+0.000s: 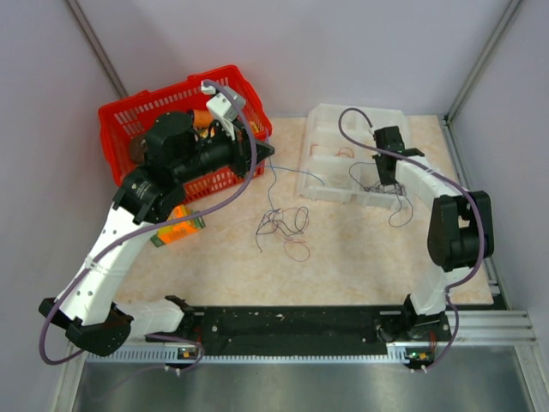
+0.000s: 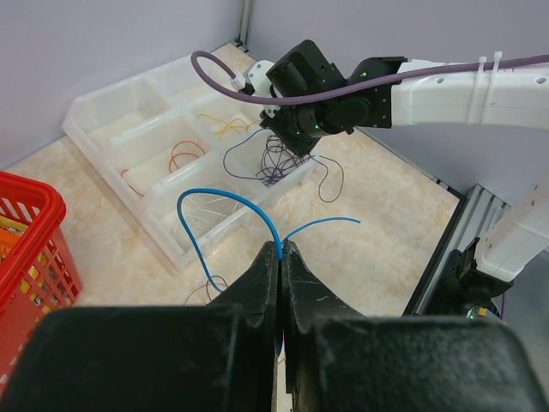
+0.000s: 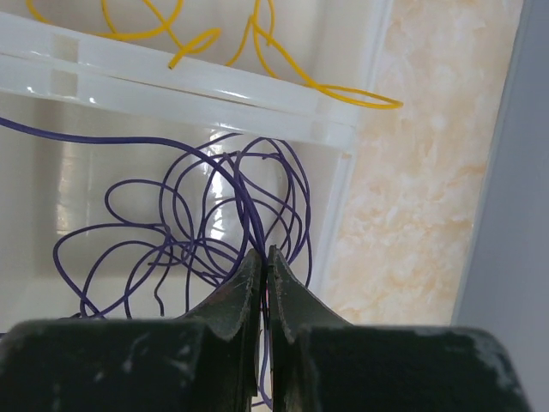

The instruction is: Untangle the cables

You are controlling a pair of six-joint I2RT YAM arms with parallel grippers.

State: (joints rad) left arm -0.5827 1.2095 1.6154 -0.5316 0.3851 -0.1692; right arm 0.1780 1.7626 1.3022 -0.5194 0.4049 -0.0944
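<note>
i have the left gripper pinched shut on a blue wire, which arches up and away to the left of the fingertips, with a short end poking out to the right. in the top view the main tangle of dark cables lies on the beige tabletop at the centre of the frame, a thin strand running from it up toward the left gripper.

the right gripper is closed on a strand of the purple wires, a loose bundle of loops lying inside one compartment of the clear plastic tray. the next compartment, at the top of that frame, holds yellow wires, one loop spilling over the tray's edge onto the table.

from the left wrist camera i can also see red wires in a middle compartment, left of the right arm's wrist.

the tray sits at upper right in the top view, a red plastic basket at upper left. an orange object lies under the left arm.
</note>
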